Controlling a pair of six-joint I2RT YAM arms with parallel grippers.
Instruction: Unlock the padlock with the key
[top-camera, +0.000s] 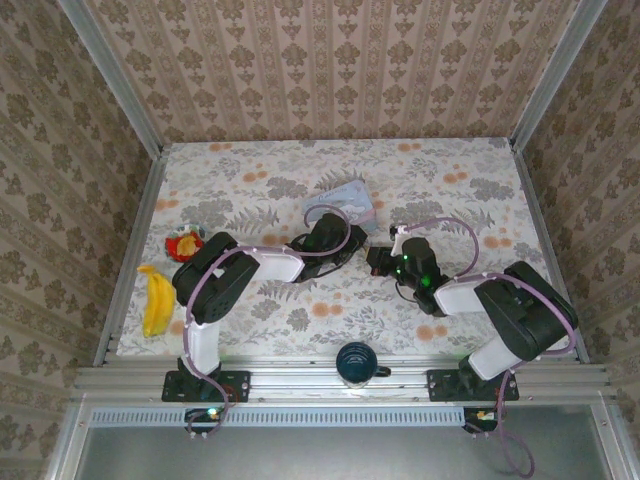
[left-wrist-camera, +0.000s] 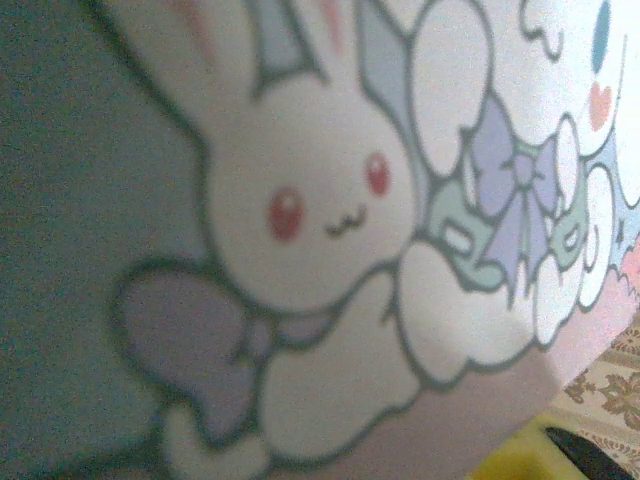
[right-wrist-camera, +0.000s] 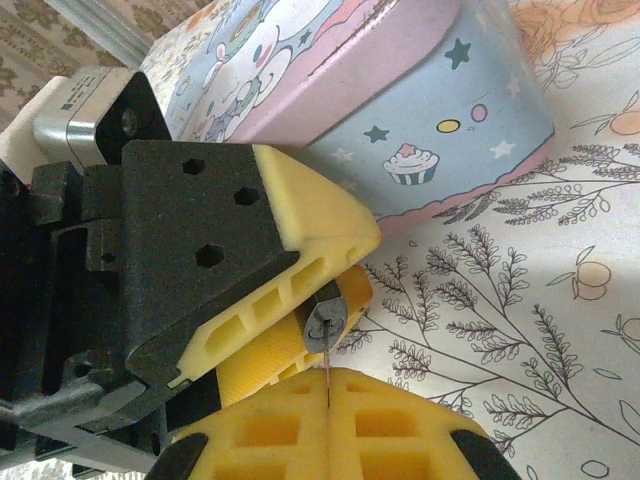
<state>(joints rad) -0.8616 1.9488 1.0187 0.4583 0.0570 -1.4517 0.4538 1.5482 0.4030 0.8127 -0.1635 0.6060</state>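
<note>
The padlock (right-wrist-camera: 328, 316) is tiny and dark, its keyhole end facing my right wrist camera. My left gripper (right-wrist-camera: 342, 288) is shut on it, clamping it between its yellow fingers (right-wrist-camera: 300, 215). My right gripper (right-wrist-camera: 328, 380) is shut on the key (right-wrist-camera: 327, 358), whose thin blade reaches from the closed fingertips up into the keyhole. Seen from above, the left gripper (top-camera: 350, 243) and the right gripper (top-camera: 379, 258) meet nose to nose at mid-table. A pale blue cartoon-printed tin (right-wrist-camera: 420, 110) lies just behind them, and its rabbit print (left-wrist-camera: 320, 210) sits close against the left wrist camera.
The tin (top-camera: 340, 202) sits just beyond the two grippers. A banana (top-camera: 155, 300) and a small red bowl of fruit (top-camera: 185, 243) lie at the table's left edge. A dark blue mug (top-camera: 357, 362) stands on the near rail between the arm bases.
</note>
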